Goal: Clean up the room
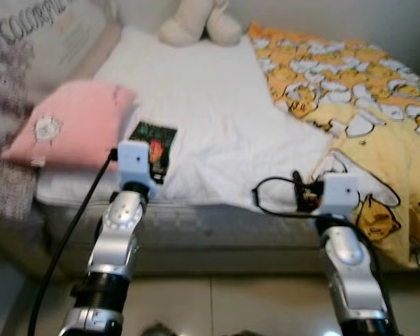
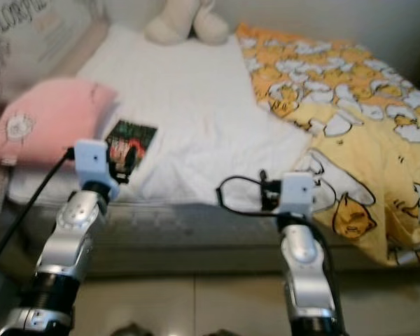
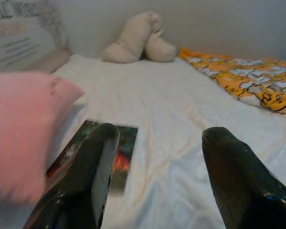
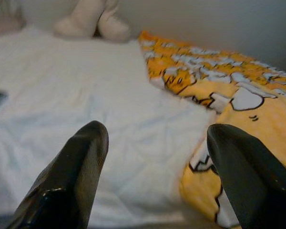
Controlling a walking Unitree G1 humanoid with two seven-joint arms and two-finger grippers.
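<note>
Bed [image 1: 217,133]: white sheet, wrinkled.
Pillow [image 1: 73,126]: pink, at the left edge.
Book [image 1: 152,147]: dark cover, flat, just beside the pillow.
Blanket [image 1: 364,112]: yellow, over the right side.
Plush [image 1: 199,21]: cream, at the far end.

Dark book [image 1: 152,149] – flat on white sheet, beside pink pillow [image 1: 73,124]

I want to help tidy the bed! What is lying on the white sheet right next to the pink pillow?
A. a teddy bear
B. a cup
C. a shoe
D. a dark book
D: a dark book lies flat on the white sheet beside the pink pillow, just ahead of the open left pincer.
</note>
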